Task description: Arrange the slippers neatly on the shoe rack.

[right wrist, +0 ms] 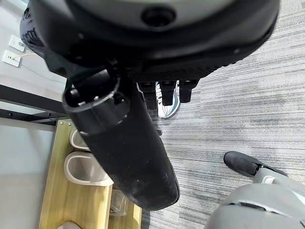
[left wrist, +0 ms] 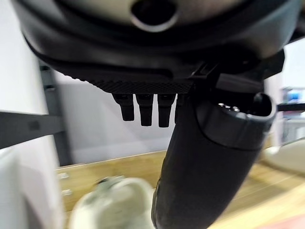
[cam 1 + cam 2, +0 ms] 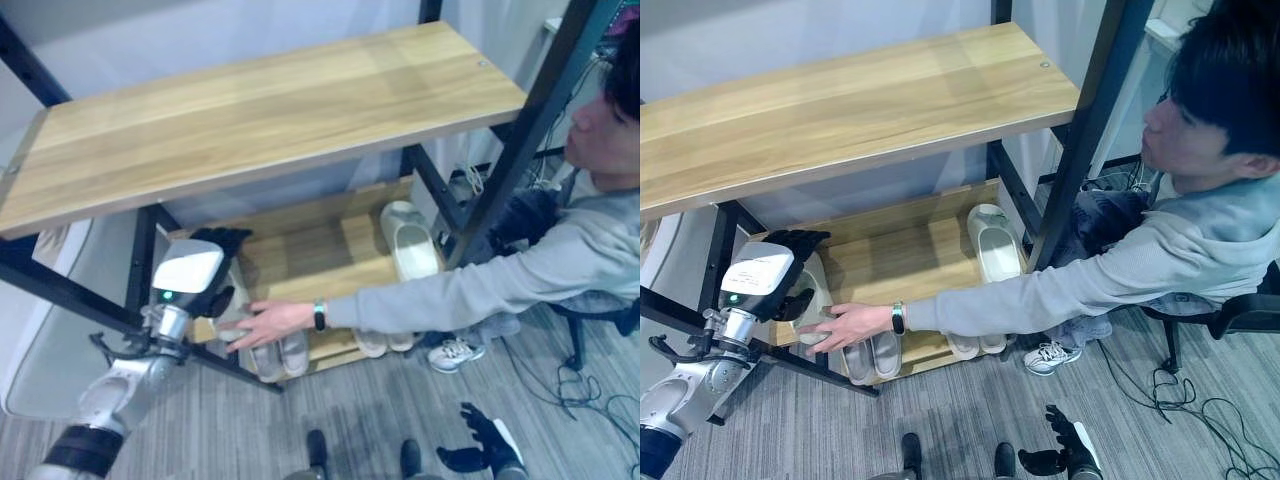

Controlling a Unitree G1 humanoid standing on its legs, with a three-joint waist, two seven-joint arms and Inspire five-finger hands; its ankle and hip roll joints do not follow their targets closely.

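My left robot hand (image 3: pixel 790 270) is in under the top shelf (image 3: pixel 260 105) of the shoe rack (image 3: pixel 520 130), at the left end of the lower shelf (image 3: pixel 910 250). From the head views its dark fingers look extended and relaxed, not wrapped on anything; in the left wrist view they run straight out w/ the thumb beside them, nothing held. Right below it sits a pale slipper (image 2: pixel 112 205), toe rounded, just by the robot hand, but I can't tell if I'm touching it.

Other slippers: a single white one (image 3: pixel 412 240) lying lengthwise at the right end of the lower shelf, a greyish pair (image 3: pixel 872 356) at the front edge sticking out over the floor, and another pale pair (image 3: pixel 975 345) beside them, partly under a person's sleeve (image 3: pixel 1060 290). The person's hand (image 3: pixel 845 325) reaches across and rests near the front-left slippers, close to my left robot hand.

Handling, my guess: foam or rubber slippers, light, soft, squashy, prob. a bit slick on wood. Best hold is the strap over the toe or a pinch on the side of the sole; pushing flat should slide them too.

My right robot hand (image 3: pixel 480 440) hangs low over the carpet, well apart from the rack, fingers loosely spread, empty.

Hard to see: the slipper under my left robot hand is mostly covered by it in the head views; the sleeve hides part of the front row.
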